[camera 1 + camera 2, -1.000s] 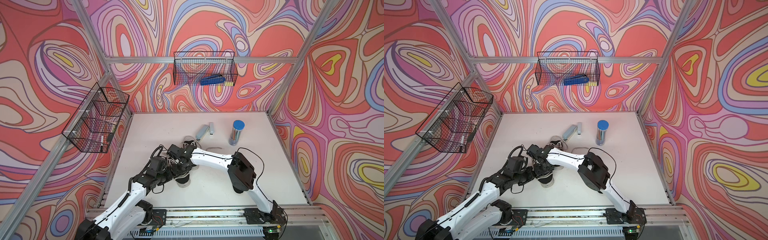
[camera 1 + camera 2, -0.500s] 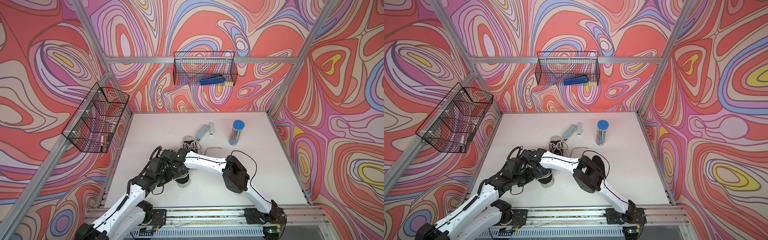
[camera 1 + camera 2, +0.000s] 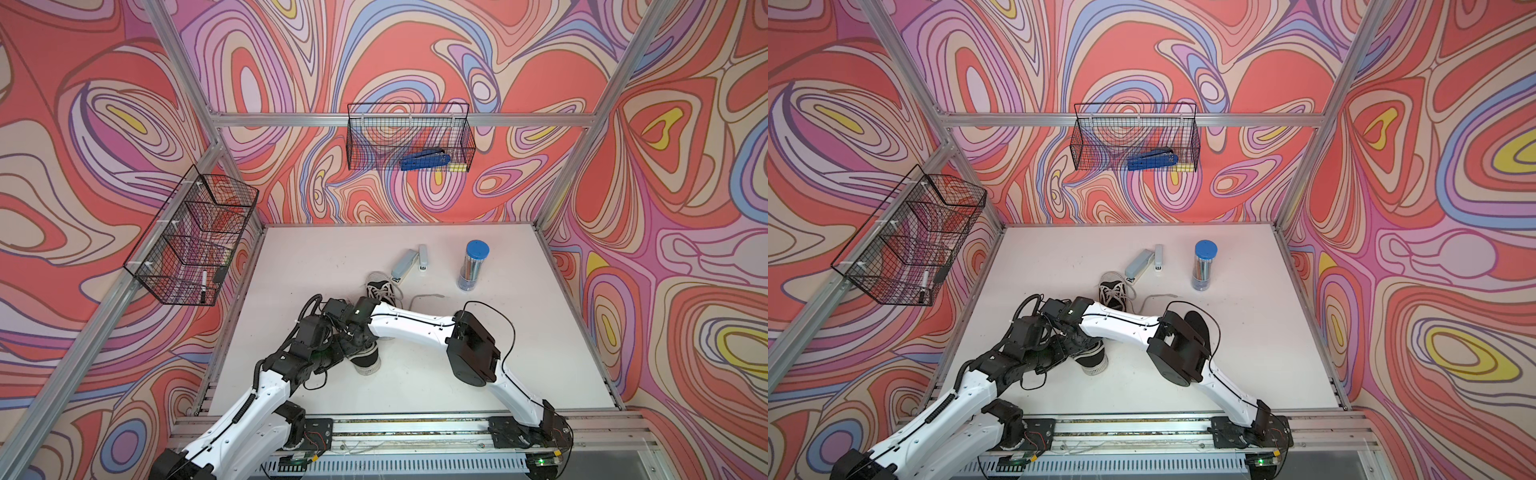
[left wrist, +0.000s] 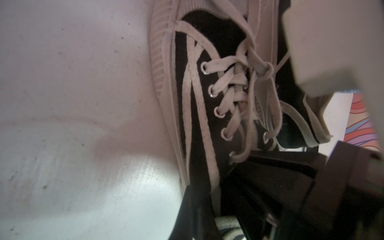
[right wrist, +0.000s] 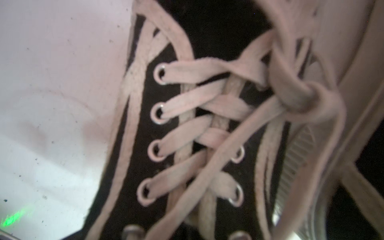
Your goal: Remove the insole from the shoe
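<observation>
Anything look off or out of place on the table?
Nothing spilled or damaged. Two oddities: the far shoe has its laces sprawling in a loose loop over the table toward the grey stapler, and a thin grey strip, unidentifiable, lies loose beside that shoe.

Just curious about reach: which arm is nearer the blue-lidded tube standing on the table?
Right. The right arm stretches across just in front of the tube; the left arm sits farther off, toward the near left corner of the table.

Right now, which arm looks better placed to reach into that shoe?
Probably the right arm: its camera sits close over the laced shoe. The left arm lies low beside it, seemingly bracing.
</observation>
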{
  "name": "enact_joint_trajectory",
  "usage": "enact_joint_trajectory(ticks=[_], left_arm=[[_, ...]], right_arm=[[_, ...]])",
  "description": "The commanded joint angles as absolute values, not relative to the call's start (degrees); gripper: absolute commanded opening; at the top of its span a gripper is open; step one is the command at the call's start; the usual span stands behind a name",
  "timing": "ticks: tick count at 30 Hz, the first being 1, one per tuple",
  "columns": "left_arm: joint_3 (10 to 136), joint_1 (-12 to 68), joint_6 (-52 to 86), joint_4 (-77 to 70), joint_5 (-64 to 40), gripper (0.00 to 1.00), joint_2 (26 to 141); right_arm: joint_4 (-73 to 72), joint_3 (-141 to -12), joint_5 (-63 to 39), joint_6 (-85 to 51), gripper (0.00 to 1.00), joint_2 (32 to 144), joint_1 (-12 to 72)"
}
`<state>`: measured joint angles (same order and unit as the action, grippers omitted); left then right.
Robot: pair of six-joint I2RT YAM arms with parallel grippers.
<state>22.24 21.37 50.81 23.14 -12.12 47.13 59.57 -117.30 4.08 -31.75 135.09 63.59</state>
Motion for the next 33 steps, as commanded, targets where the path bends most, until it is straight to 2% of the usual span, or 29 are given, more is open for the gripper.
enact_joint_trajectory(ticks=[1, 10, 20, 26, 33], left_arm=[[23.3, 20.6, 50.2, 24.0, -11.0, 0.00, 46.2], [24.6, 20.6, 46.7, 24.9, -10.4, 0.00, 49.0], [26.9, 20.6, 43.2, 29.4, -8.2, 0.00, 51.7], [29.0, 20.6, 40.0, 32.2, -6.3, 0.00, 54.9], [26.0, 20.7, 43.1, 32.7, -5.3, 0.00, 55.3]], right_arm=[[61.0, -113.0, 11.5, -30.3, 0.00, 137.0, 58.7], [50.0, -107.5, -4.1, -36.1, 0.00, 127.6, 55.2], [40.9, -100.1, -14.0, -42.3, 0.00, 122.5, 51.7], [27.4, -93.2, -24.1, -53.1, 0.00, 117.8, 49.3], [8.5, -84.2, -32.7, -67.2, 0.00, 113.4, 46.6]])
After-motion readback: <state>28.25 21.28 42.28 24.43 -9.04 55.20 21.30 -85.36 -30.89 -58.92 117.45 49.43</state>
